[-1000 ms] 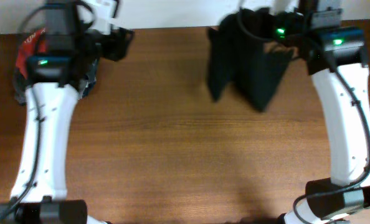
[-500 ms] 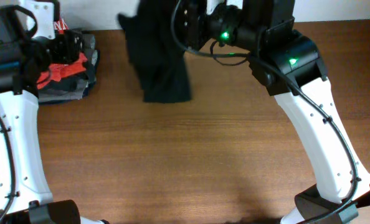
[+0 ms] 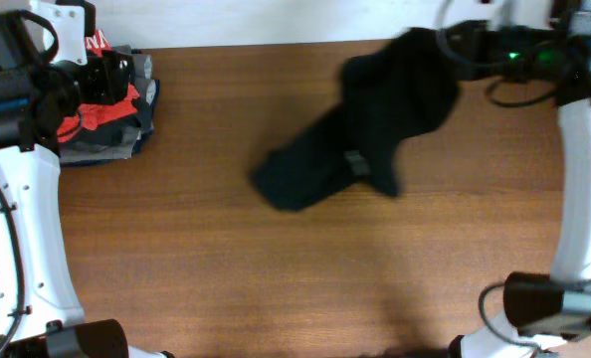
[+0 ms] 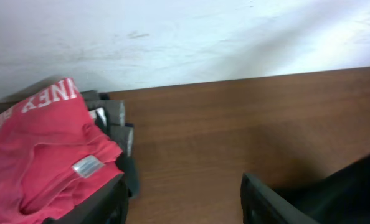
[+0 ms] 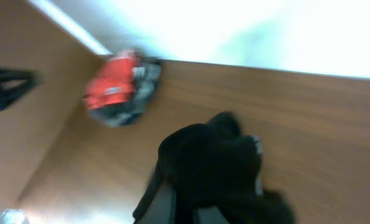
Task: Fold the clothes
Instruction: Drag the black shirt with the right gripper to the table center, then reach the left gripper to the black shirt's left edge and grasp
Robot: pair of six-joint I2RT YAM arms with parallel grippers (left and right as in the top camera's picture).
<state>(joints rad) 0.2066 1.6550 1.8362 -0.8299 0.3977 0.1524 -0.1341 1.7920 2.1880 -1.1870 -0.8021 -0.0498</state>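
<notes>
The clothes, a black T-shirt (image 3: 375,119), hang bunched from my right gripper (image 3: 455,50) at the back right. The shirt stretches down and to the left, and its lower end (image 3: 291,179) lies on the table's middle. A small pale label (image 3: 355,162) shows on it. The right wrist view is blurred, with the black T-shirt (image 5: 210,162) filling the shut jaws. My left gripper (image 4: 185,205) stands open at the back left beside the pile, nothing between its fingers (image 4: 263,199). It is far from the shirt.
A pile of folded garments with a red one (image 3: 101,111) on top lies at the back left corner, next to my left gripper (image 3: 121,75). The red garment (image 4: 42,149) has white lettering. A white wall runs along the table's back edge (image 4: 247,78).
My right arm has swung from the middle back to the right with the black shirt, whose lower end now trails on the table. The left arm has held still over the last half second.
</notes>
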